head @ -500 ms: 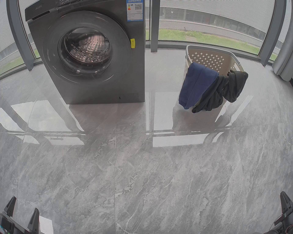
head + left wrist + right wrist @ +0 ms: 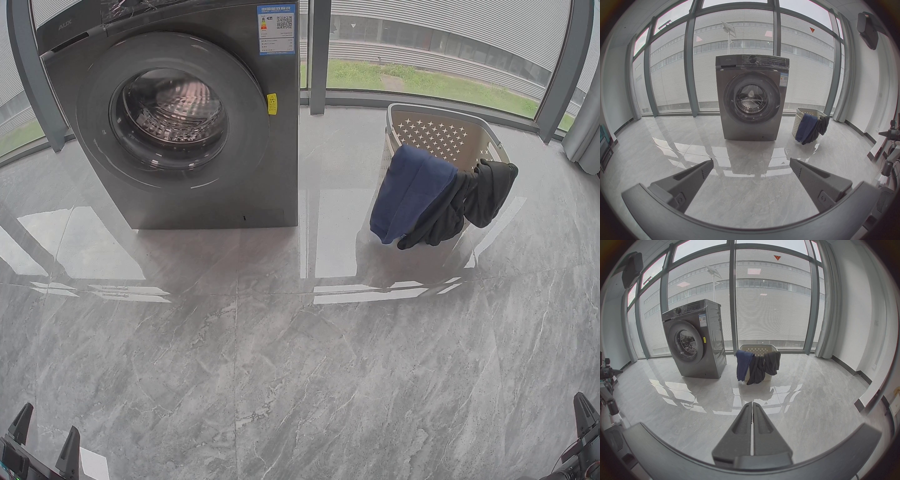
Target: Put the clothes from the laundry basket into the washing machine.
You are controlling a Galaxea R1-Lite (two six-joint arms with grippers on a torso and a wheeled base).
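Note:
The grey washing machine (image 2: pixel 187 125) stands at the far left in the head view, and its round front shows the steel drum (image 2: pixel 169 119). To its right is the beige laundry basket (image 2: pixel 447 128). A blue cloth (image 2: pixel 409 190) and dark clothes (image 2: pixel 469 197) hang over its front rim. My left gripper (image 2: pixel 49 425) is low at the near left, open and holding nothing, far from the machine (image 2: pixel 751 97). My right gripper (image 2: pixel 752 405) is shut with nothing in it, and points toward the basket (image 2: pixel 759 349) from well back.
Glossy grey tile floor (image 2: pixel 300 362) stretches open between me and both objects. Behind them runs a window wall with dark posts (image 2: pixel 319 56). A curtain (image 2: pixel 584 137) hangs at the far right.
The whole head picture has shifted: the machine and basket sit lower and look slightly larger, so the camera has come closer. Both grippers hold the same pose.

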